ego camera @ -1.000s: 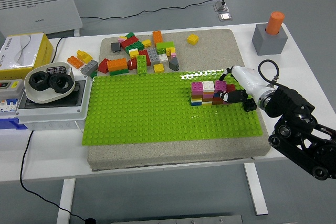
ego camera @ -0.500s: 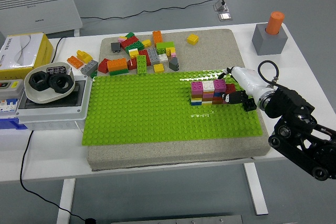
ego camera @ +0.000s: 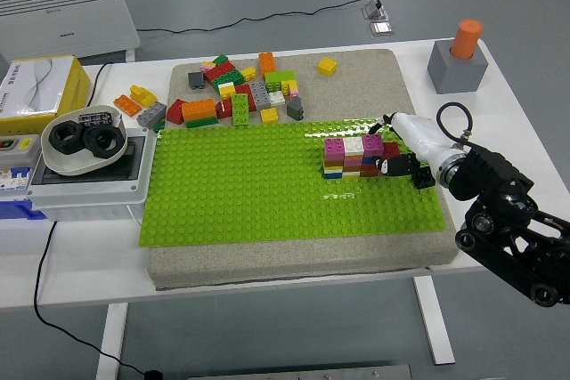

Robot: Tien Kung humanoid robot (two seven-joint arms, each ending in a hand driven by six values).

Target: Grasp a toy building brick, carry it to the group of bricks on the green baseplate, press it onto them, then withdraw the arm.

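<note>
Right hand [ego camera: 398, 154] at right end of brick stack [ego camera: 354, 157] on green baseplate [ego camera: 267, 193], toward its right edge; finger state unclear. Loose bricks [ego camera: 236, 95] heaped beyond baseplate's far edge.

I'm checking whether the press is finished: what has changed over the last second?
Nothing visibly changed. The right hand stays against the right end of the brick stack on the green baseplate, and the loose bricks behind lie as before.
</note>
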